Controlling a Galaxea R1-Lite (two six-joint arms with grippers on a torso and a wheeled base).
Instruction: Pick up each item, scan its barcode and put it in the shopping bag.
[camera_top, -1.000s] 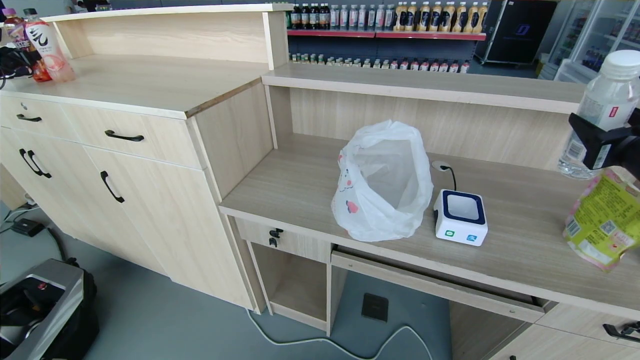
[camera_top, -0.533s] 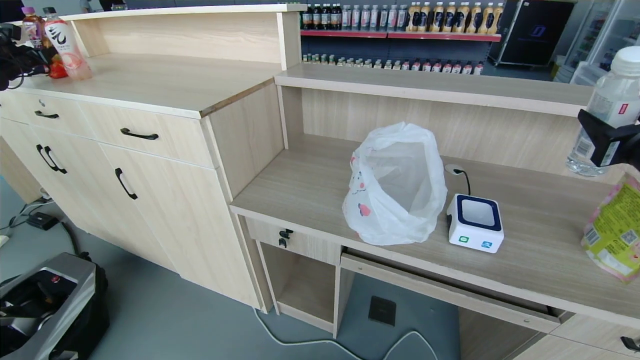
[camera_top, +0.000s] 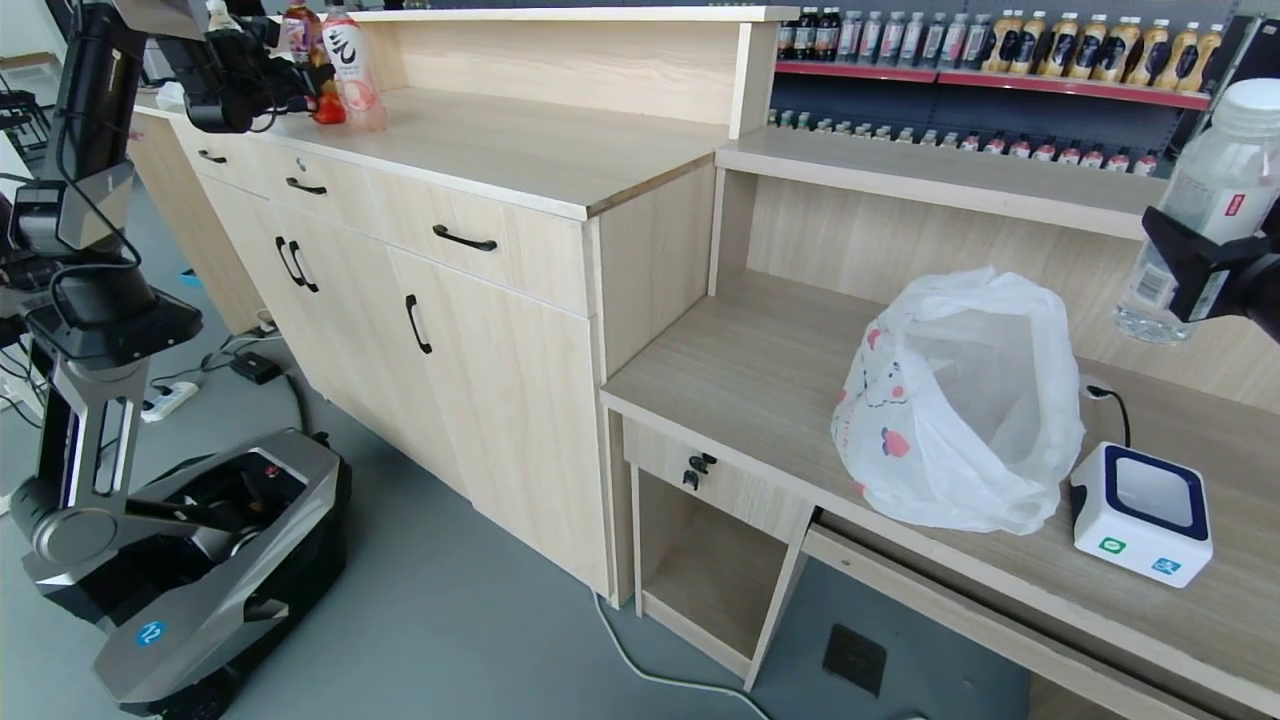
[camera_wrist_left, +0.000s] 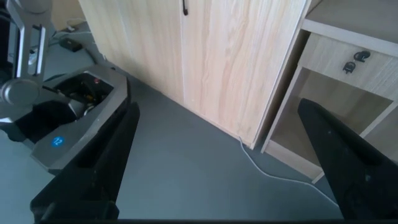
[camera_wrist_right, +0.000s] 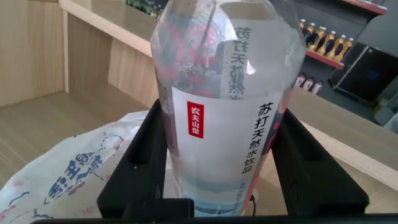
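Observation:
A clear water bottle (camera_top: 1215, 190) with a white cap hangs upright above the counter's far right, and my right gripper (camera_top: 1200, 270) is shut on its lower body. In the right wrist view the bottle (camera_wrist_right: 227, 106) stands between the black fingers (camera_wrist_right: 146, 162) of the gripper (camera_wrist_right: 224, 180). The white shopping bag (camera_top: 960, 400) stands open on the low counter, below and left of the bottle. A white and blue scanner (camera_top: 1142, 512) sits right of the bag. My left gripper (camera_wrist_left: 217, 168) is open over the grey floor, holding nothing.
A tall cabinet counter (camera_top: 520, 150) stands left of the low counter (camera_top: 740, 370), with drink bottles (camera_top: 345, 70) at its far end. Another robot (camera_top: 100, 300) stands at the far left, its base (camera_wrist_left: 68, 118) on the floor. Shelves of bottles (camera_top: 1000, 45) fill the back.
The whole head view has swung, so the bag and scanner now lie farther right and the green pouch has left the picture. The bottle stays in my right gripper.

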